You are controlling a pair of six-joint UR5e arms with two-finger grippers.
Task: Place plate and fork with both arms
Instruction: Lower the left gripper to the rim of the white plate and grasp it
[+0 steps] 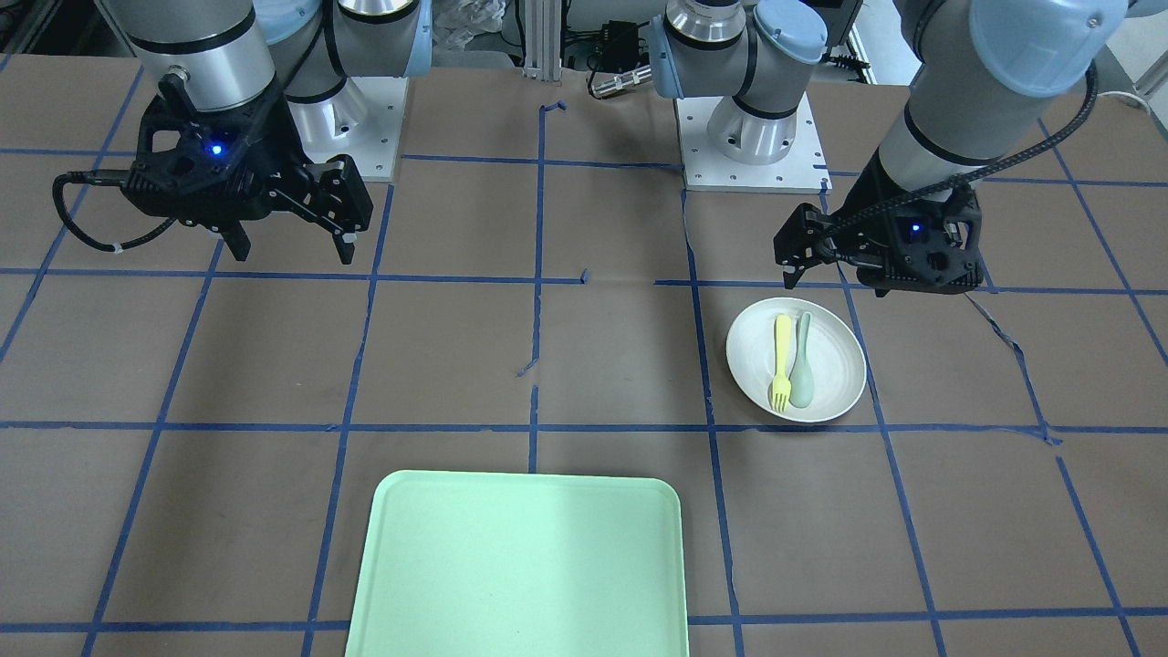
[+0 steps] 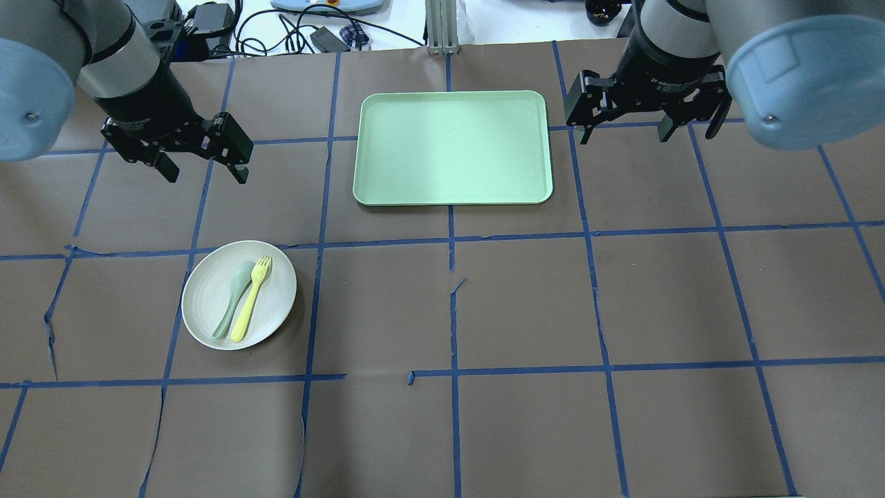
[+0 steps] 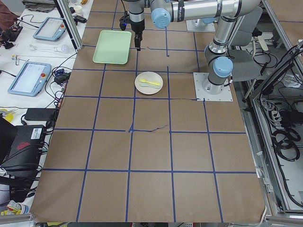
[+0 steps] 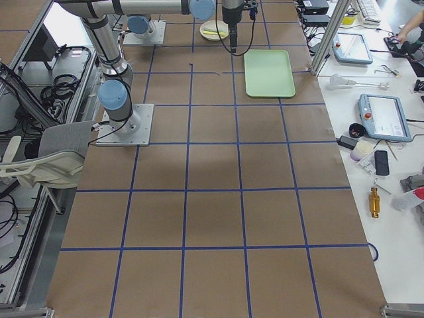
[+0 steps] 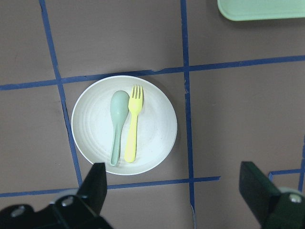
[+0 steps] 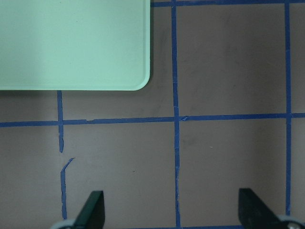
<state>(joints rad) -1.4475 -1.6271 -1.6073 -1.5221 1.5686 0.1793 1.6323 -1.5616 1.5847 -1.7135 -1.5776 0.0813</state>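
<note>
The off-white plate (image 2: 204,308) lies on the table's left side, and it also shows in the front view (image 1: 838,370) and the left wrist view (image 5: 93,131). The pale-yellow fork (image 2: 250,301) (image 1: 781,360) (image 5: 132,126) lies on the plate, beside a grey-green spoon (image 2: 231,297). My left gripper (image 2: 205,173) (image 5: 176,191) is open and empty, in the air beyond the plate. My right gripper (image 2: 626,131) (image 1: 294,251) (image 6: 172,210) is open and empty, right of the tray.
A mint-green rectangular tray (image 2: 453,149) (image 1: 520,566) lies empty at the table's far middle; its corner shows in the right wrist view (image 6: 71,43). Brown paper with a blue tape grid covers the table. The arm bases (image 1: 753,137) stand at the robot's edge.
</note>
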